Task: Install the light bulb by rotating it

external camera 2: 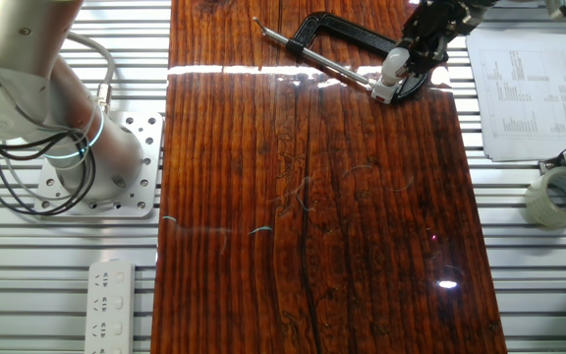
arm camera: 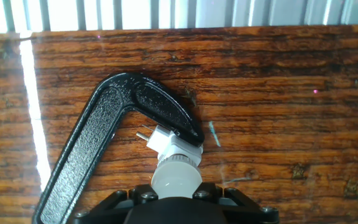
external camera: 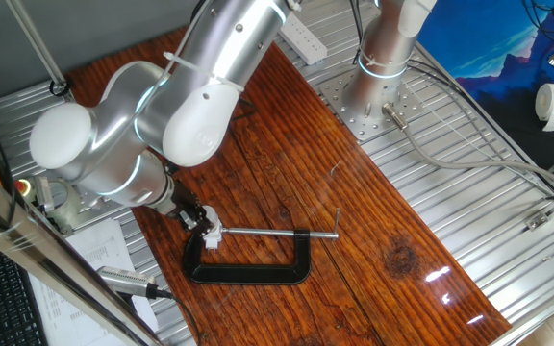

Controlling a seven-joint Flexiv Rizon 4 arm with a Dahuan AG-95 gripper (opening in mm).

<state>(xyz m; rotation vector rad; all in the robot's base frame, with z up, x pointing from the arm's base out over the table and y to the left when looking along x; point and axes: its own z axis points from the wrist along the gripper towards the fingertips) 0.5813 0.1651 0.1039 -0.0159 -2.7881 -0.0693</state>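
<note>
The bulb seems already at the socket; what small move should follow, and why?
Probably twist the gripper about its axis. In the hand view the light bulb sits in line with the white socket pinned under the black C-clamp, so turning should thread it in.

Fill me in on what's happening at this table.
The arm's gripper is at the far edge of the wooden table, closed around a small white bulb. The bulb's base sits at a white socket block that is pinched in the jaw of a black C-clamp lying flat on the wood. How far the bulb is screwed in cannot be seen.
</note>
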